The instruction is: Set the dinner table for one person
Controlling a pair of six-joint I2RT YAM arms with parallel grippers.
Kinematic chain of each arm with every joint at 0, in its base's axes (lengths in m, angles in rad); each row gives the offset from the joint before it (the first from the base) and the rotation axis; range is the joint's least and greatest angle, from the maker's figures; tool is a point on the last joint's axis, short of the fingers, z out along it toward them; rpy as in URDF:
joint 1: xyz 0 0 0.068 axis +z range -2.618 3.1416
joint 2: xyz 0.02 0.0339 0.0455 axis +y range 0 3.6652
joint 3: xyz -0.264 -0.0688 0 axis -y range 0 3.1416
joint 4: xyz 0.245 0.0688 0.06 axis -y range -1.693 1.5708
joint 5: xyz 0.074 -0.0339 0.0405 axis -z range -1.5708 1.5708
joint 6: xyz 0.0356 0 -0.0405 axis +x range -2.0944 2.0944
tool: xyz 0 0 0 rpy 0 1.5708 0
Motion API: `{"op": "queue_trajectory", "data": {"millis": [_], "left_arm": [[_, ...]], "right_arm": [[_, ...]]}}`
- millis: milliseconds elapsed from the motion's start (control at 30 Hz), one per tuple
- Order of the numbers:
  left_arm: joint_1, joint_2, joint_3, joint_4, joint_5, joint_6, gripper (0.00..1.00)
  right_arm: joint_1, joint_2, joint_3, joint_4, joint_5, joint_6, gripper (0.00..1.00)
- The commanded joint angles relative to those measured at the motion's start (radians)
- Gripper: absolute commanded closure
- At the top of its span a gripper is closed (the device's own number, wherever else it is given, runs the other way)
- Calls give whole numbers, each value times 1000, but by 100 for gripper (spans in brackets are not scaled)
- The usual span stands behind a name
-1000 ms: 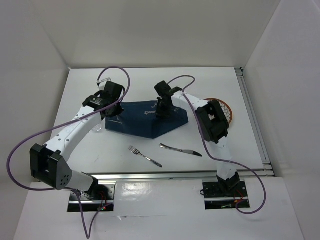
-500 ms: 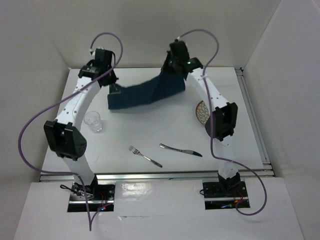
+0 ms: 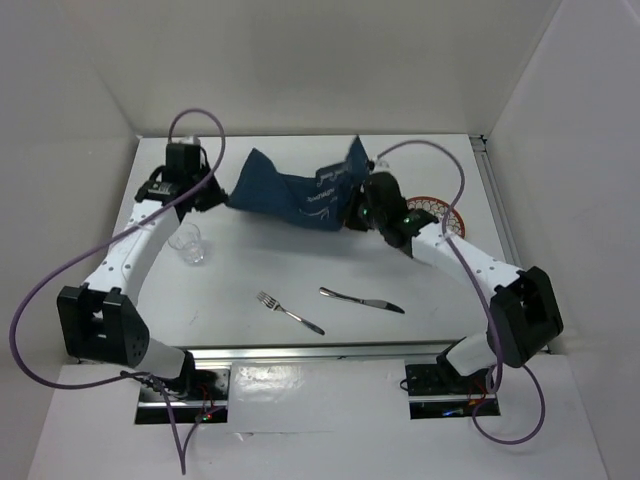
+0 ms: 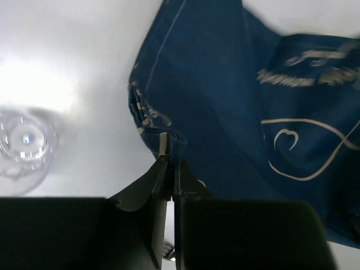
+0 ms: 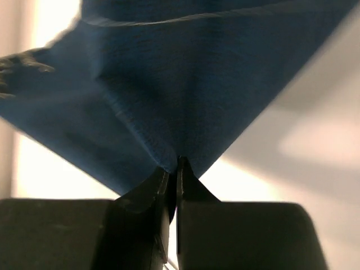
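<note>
Above the far middle of the large white matte rectangular table (image 3: 250,270), a navy blue cloth placemat with a pale line drawing (image 3: 290,195) hangs slack and bunched between the two arms. Left gripper (image 4: 170,164): closed on the mat's left corner, fabric pinched at the tips. Right gripper (image 5: 174,164): closed on a fold at the opposite side. A clear drinking glass (image 3: 187,243) stands beside the left arm. A silver metal fork (image 3: 290,312) and a silver metal knife (image 3: 362,300) lie apart near the front edge. A round plate with an orange patterned rim (image 3: 445,212) sits behind the right arm, partly hidden.

Judgement: the step in hand is laying the placemat. The next move calls for drawing the held corners apart to remove the slack, lowering the mat flat and square, clear of glass and cutlery, then opening both grips
</note>
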Motion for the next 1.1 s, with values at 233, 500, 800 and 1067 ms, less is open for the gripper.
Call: {"op": "queue_trajectory", "data": {"millis": [233,500,800,1067], "left_arm": [[4,-117,-226,-65,-28,0,32],[-136,-16,-50,-108,-62,27,59],[-249,343,7,-129,-109,-5,59],[-249,473,-4,-148,-143,-62,60]], "right_arm": [[64,-155,-267,-168,200,185,0],[64,-214,-107,-280,268,108,31],[35,41,-32,-387,239,81,73],[-38,227,-72,-306,141,82,73]]}}
